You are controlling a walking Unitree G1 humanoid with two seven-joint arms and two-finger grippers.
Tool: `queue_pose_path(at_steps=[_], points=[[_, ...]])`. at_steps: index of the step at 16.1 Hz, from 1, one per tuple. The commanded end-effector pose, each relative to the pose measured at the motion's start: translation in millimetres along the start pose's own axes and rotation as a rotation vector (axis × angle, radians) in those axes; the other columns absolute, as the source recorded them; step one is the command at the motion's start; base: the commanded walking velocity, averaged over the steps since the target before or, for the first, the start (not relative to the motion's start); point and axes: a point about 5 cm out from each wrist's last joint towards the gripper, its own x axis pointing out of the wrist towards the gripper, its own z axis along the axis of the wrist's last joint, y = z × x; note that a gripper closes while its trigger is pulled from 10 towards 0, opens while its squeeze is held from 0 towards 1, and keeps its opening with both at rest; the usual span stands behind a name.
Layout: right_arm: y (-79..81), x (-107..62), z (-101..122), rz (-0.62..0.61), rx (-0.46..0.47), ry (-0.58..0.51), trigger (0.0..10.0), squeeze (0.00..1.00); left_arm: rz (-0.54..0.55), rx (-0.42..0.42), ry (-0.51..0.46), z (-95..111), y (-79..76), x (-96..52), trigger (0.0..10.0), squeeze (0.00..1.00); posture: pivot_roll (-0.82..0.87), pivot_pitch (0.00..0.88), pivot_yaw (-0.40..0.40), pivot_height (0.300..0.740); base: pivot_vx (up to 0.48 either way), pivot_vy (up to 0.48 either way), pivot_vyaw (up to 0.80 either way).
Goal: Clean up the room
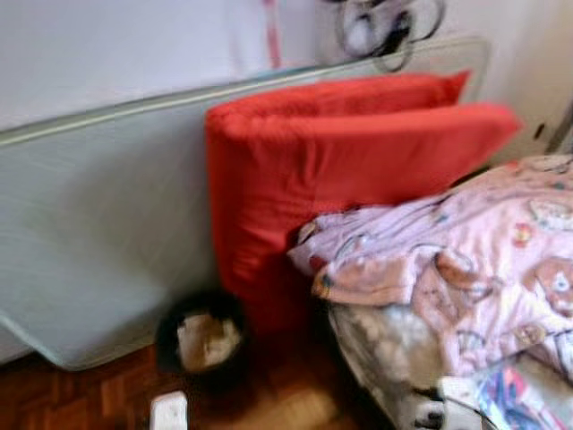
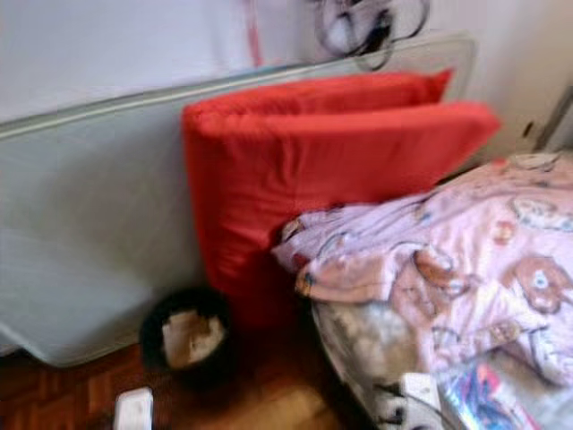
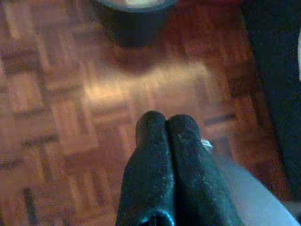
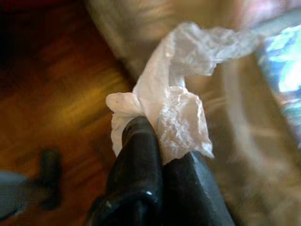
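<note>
Floor: we see reddish-brown parquet [image 3: 70,108], with a pale glare patch on it in the left wrist view.
Wall: white, at the back; a dark wire tangle [image 1: 387,27] hangs on it near the top, too blurred for us to name.
Mattress: a long pale grey-green mattress [image 1: 98,224] leans against the wall, its lower edge on the floor.
Red mattress: one folded red mattress stands on edge, leaning on the grey-green mattress, just behind the bed.
Bed: at the right, covered by a pink blanket [image 2: 466,260] printed with bears; a mottled grey layer shows under its edge, and something shiny and multicoloured [image 2: 488,399] lies at the near corner.
Bin: a black waste bin [image 1: 201,345] stands on the floor at the foot of the red mattress, with pale crumpled paper inside.
Left gripper [image 3: 165,123]: we see its two black fingers pressed together, holding nothing, above the parquet near the bin.
Right gripper [image 4: 157,134]: its fingers pinch a crumpled white tissue [image 4: 176,113], held over the floor beside the bed's edge.
Sharpness: the head views are blurred, so we cannot read fine detail.
</note>
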Motion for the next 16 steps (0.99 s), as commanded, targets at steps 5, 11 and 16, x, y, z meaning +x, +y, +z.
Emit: queue_pose_path(at_steps=[5, 11, 16], points=[[-6.2, -0.7, 2.3, -0.016, 0.002, -0.005, 10.0, 0.0, 0.005, 0.008, 0.015, -4.3, -0.3, -0.8, 10.0, 0.0, 0.06, 0.0, 0.034, 0.74, 0.0, 0.313, 0.0], [-6.0, -0.6, 2.5, -0.012, 0.001, -0.004, 10.0, 0.0, 0.008, 0.004, 0.006, -2.3, 0.4, -0.5, 10.0, 0.0, 0.06, 0.0, 0.033, 0.74, 0.0, 0.312, 0.0], [-6.3, -0.6, 2.5, -0.013, -0.002, -0.001, 10.0, 0.0, 0.007, 0.001, 0.001, -1.0, -0.1, -0.2, 10.0, 0.0, 0.06, 0.0, 0.031, 0.74, 0.0, 0.31, 0.0]])
